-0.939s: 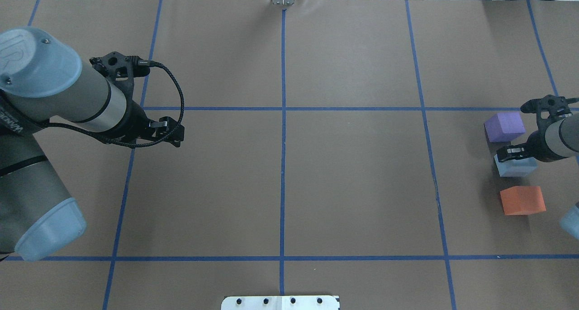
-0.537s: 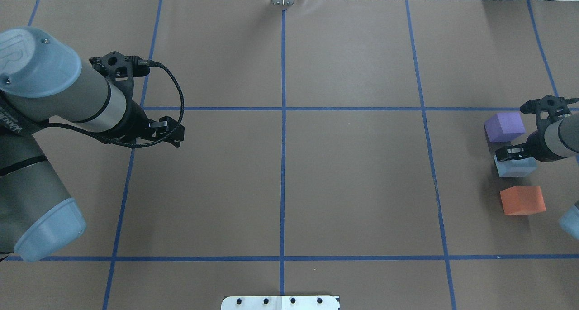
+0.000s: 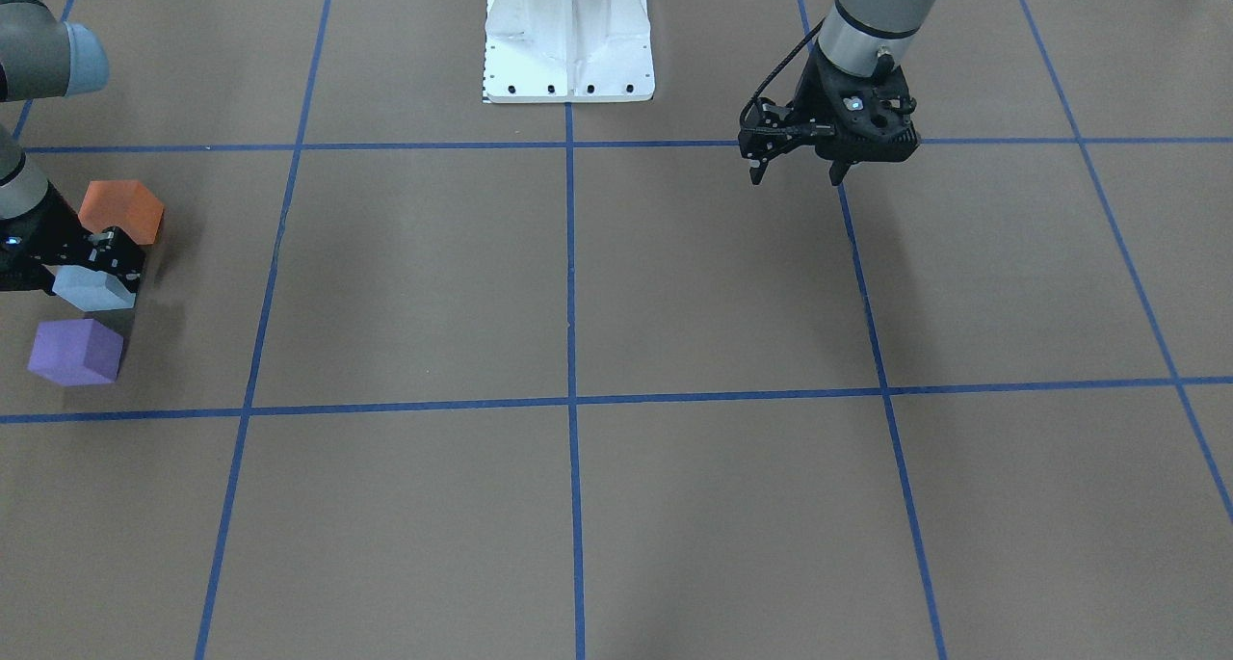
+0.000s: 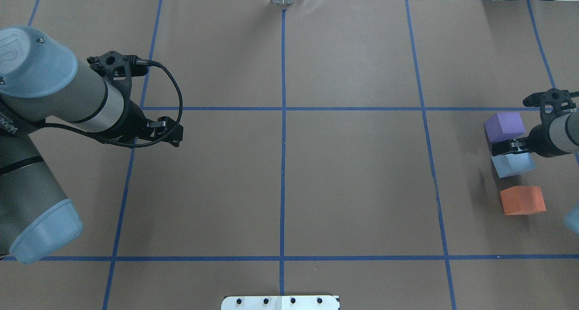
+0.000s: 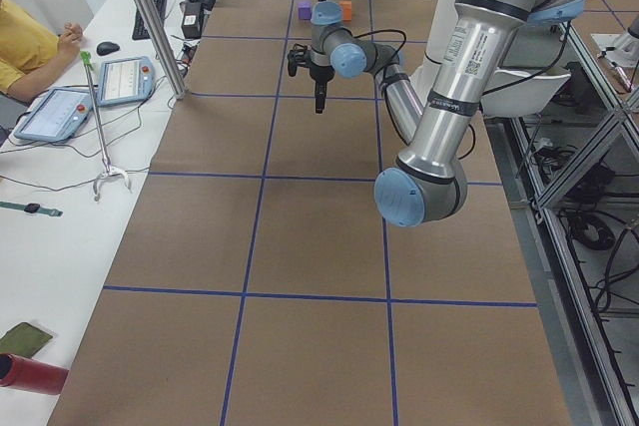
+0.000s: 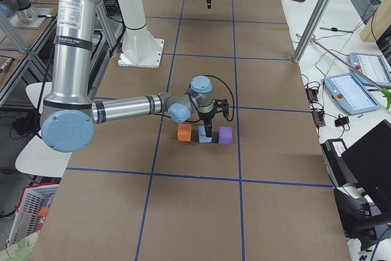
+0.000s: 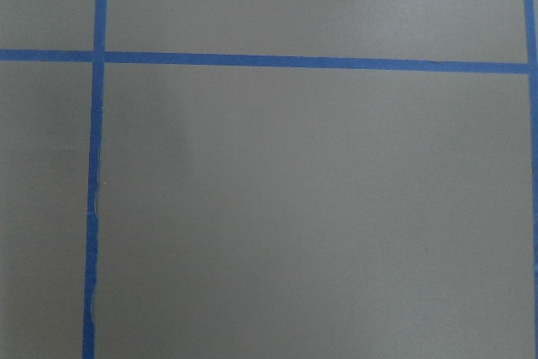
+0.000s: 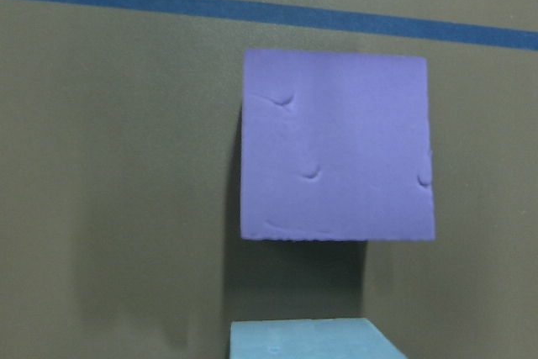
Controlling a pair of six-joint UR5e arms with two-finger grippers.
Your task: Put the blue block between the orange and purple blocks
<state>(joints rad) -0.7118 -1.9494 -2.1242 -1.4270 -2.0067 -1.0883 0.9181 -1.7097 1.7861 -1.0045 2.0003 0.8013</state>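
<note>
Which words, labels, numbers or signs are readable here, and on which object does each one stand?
"R", part of an embossed logo: left arm's blue cap.
Cut off, unreadable: white print on the left arm.
Too small to read: left arm's tube label, right arm's tube label.
No text: purple block, blue block, orange block.

Overhead, I look forward and down on the brown paper-covered table (image 4: pixel 353 174); the front camera faces back, steeply down. Two end cameras look along it. My wrist cameras hang close above; the right shares the purple foam cube (image 8: pixel 336 145) with the others.
</note>
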